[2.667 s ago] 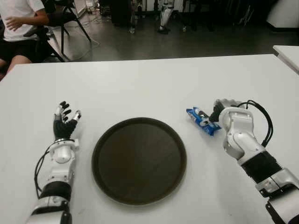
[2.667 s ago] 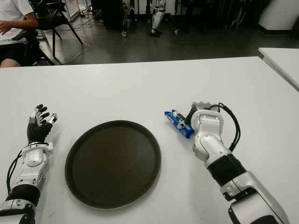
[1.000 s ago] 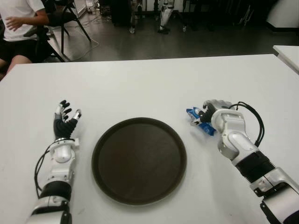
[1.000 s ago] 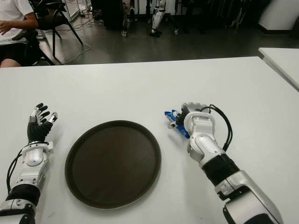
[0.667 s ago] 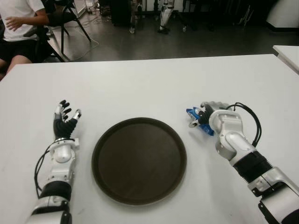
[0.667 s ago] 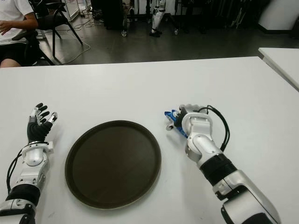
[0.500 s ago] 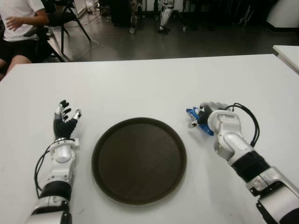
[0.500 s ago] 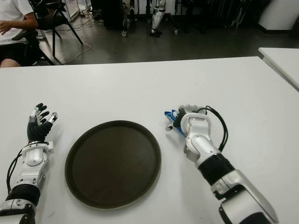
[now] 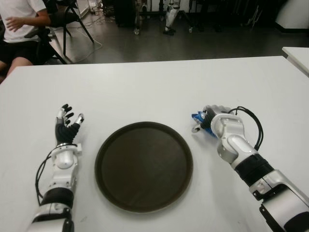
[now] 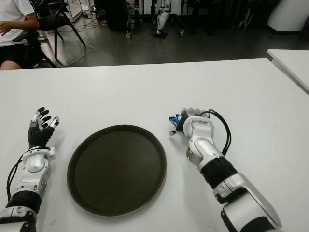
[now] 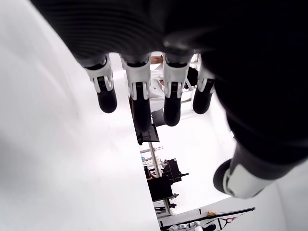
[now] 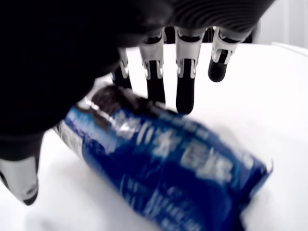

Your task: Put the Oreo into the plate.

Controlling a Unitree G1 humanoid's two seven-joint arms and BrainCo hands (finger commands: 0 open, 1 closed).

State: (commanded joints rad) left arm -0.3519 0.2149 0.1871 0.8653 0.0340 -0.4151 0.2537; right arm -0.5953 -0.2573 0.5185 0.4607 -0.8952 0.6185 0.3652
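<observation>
The Oreo is a blue packet with white lettering and a picture of a dark biscuit at one end. It lies on the white table, right of centre in the eye views, just beyond the right rim of the plate and not on it. In the eye views only its blue end peeks out to the left of the right hand, which covers the rest. In the right wrist view the fingers reach over the packet's far side and the thumb comes down at its near end, but they stand spread and a gap shows around the wrapper; the hand cups the packet without clamping it.

The plate is a round, dark brown tray with a low rim, empty, in the lower middle of the eye views. The left hand shows at the left of the frame, well apart from the plate, fingers straight and spread, holding nothing.

The table is plain white and fills most of the frame; a second white tabletop cuts in at the upper right edge. Beyond lies a dark floor with chair legs and cables, and at the upper left a seated person in a white shirt.
</observation>
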